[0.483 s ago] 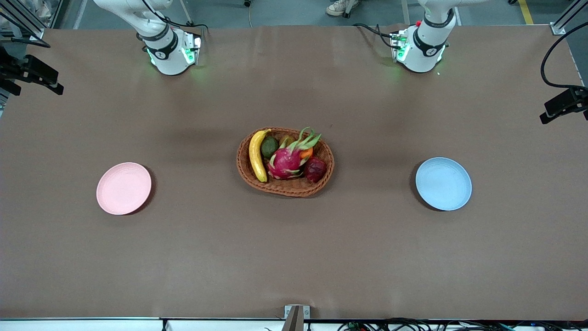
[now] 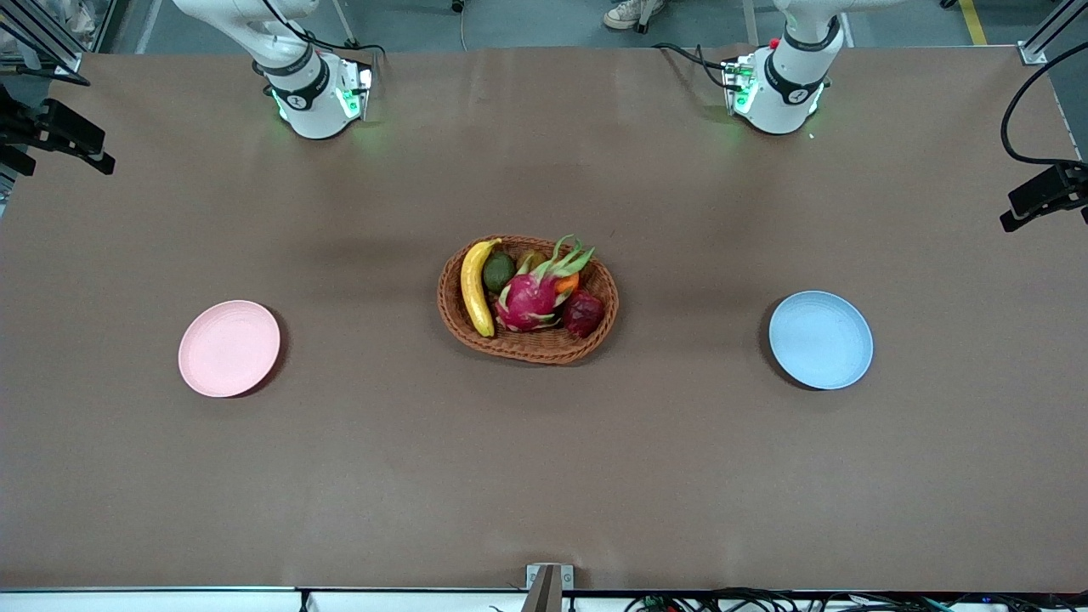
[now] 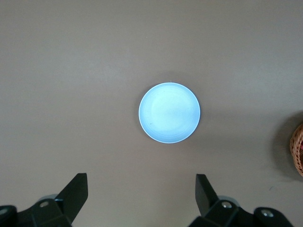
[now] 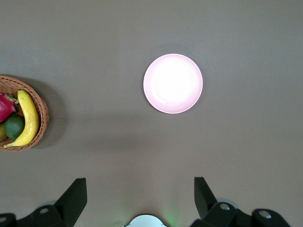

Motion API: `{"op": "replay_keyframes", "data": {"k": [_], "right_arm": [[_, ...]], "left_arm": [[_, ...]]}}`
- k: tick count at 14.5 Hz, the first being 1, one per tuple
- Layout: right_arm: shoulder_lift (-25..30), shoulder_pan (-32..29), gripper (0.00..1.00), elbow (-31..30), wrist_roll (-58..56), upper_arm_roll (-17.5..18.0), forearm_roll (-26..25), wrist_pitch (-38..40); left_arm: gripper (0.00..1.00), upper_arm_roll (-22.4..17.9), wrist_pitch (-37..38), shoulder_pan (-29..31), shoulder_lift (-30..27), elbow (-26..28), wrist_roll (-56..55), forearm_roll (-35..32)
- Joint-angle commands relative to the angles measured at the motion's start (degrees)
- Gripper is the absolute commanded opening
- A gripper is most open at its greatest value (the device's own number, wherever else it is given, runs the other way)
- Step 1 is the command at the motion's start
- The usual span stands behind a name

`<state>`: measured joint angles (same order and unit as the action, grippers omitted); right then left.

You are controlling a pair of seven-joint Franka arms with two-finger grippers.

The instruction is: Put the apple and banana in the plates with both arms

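Left gripper [image 3: 142, 196]: your fingers wide, high over blue plate [image 3: 169, 112].
Right gripper [image 4: 140, 198]: fingers wide, over pink plate [image 4: 173, 83].
Banana [image 2: 474, 289]: along basket [image 2: 528, 347] edge.

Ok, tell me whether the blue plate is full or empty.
Empty: the blue plate shows only bare surface; the apple and banana lie in the basket.

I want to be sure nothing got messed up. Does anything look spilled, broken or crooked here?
Nothing stands out. The wicker basket sits upright with the banana, apple, dragon fruit and avocado inside. The pink plate and blue plate lie flat and bare.
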<state>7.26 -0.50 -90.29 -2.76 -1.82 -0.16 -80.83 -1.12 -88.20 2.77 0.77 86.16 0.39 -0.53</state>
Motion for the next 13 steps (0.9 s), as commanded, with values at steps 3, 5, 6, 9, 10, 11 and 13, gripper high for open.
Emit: {"op": "replay_keyframes", "data": {"k": [3, 5, 6, 9, 10, 11, 13], "right_arm": [[-4.44, -2.22, 1.0, 0.11, 0.12, -0.02, 0.25, -2.04], [-9.17, -2.4, 1.0, 0.63, -0.49, -0.02, -0.19, -2.49], [-11.98, -2.49, 1.0, 1.59, -0.66, -0.02, -0.45, -2.49], [-13.68, -1.79, 1.0, 2.14, 1.26, -0.02, 0.86, -3.19], [-13.77, -1.18, 1.0, 1.0, 5.18, 0.32, 1.91, -3.63], [-13.77, 0.39, 1.0, -0.14, 10.7, 0.41, 4.09, -4.33], [-13.77, 5.04, 1.0, -1.47, 22.3, 0.42, 7.01, -5.65]], "left_arm": [[1.0, 0.68, 0.3, -0.74, 2.22, -0.82, 0.05, 2.54], [1.0, 2.17, 0.48, -1.53, 3.97, -0.73, -0.04, 6.66], [1.0, 3.05, 0.48, -1.8, 4.5, -0.56, -0.47, 7.81], [1.0, 6.65, -0.04, -4.6, 7.83, -0.55, -7.56, 8.0], [1.0, 7.53, -0.92, -6.7, 9.24, -0.55, -12.56, 8.0], [1.0, 7.71, -2.4, -8.72, 10.99, -0.55, -16.78, 7.91], [1.0, 7.72, -6.0, -13.55, 14.07, -0.55, -24.35, 7.74]]}}
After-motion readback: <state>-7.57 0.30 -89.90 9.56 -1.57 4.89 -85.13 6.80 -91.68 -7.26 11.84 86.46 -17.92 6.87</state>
